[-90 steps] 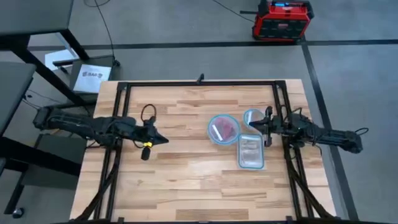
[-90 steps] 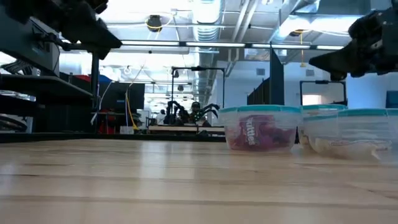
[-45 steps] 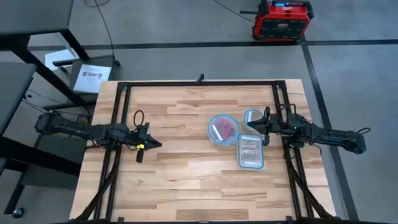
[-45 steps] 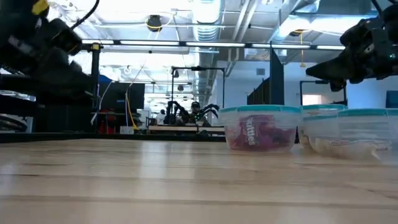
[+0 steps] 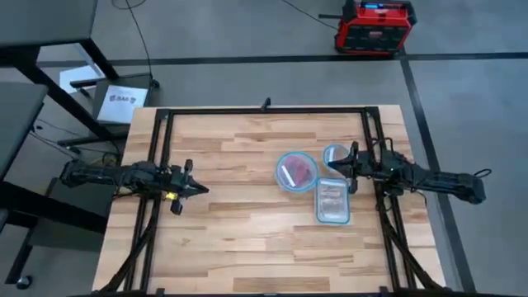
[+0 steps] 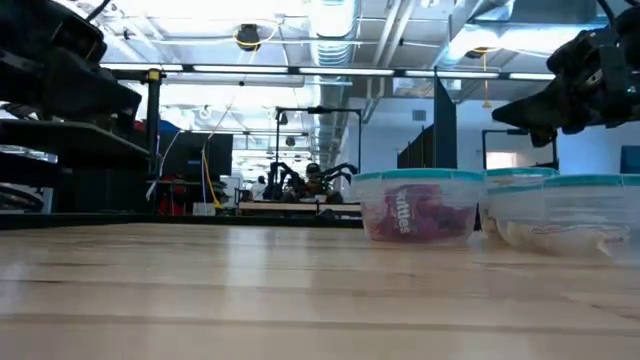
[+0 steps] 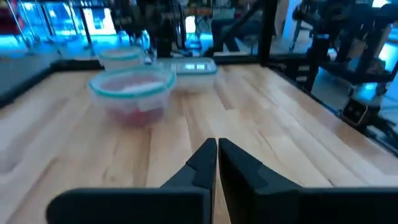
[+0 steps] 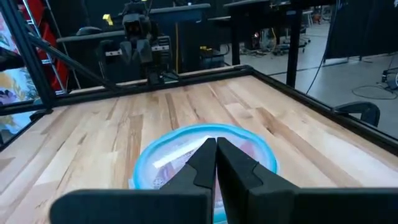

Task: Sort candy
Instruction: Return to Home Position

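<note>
Containers first: from the high view I count three, grouped on the right half of the wooden table (image 5: 247,235). There is one big round bowl (image 5: 276,172), one small round bowl (image 5: 325,153) and one rectangular tub (image 5: 319,203). Red candy (image 5: 304,172) sits inside the big bowl, and pale wrappers sit inside the tub. I cannot tell what is in the small bowl. My right gripper (image 5: 333,165) hangs at the small bowl's right edge. My left gripper (image 5: 200,190) is over the left half, well apart from all three.

At table height, both grippers hang in the upper corners, clear of the wood, and reddish-purple wrappers show through the big bowl's wall.

Through the left wrist camera, the two fingers (image 7: 200,163) are pressed together and hold nothing, with the three containers farther off.

Through the right wrist camera, that pair is likewise closed tip to tip and empty, above the big bowl's blue rim.
</note>
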Tool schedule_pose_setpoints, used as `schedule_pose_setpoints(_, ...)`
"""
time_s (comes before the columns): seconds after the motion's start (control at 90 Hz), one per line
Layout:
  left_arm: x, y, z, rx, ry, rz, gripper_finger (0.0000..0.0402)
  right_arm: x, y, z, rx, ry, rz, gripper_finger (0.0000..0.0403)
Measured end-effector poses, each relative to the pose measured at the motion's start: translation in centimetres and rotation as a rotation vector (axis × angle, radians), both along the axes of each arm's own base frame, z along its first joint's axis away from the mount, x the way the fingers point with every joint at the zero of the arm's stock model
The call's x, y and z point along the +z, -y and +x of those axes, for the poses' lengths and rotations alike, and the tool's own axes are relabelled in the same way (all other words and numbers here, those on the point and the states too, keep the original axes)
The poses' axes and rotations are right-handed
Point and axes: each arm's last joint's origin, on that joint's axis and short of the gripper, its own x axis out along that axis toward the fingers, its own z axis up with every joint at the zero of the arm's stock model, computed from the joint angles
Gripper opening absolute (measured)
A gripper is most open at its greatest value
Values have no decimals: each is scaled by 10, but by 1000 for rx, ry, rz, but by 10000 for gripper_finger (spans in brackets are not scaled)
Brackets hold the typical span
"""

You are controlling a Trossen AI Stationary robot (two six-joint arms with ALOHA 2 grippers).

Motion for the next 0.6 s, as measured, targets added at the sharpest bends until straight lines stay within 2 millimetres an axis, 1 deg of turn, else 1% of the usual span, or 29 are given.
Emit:
schedule_pose_setpoints(0.278, 3, 0, -3, -19, 41, -58, 4, 0, 0, 0, 0, 1, 1, 0)
schedule_pose_setpoints(0.6, 9, 4, -4, -167, 79, -37, 4, 0, 0, 0, 0, 1, 0, 0)
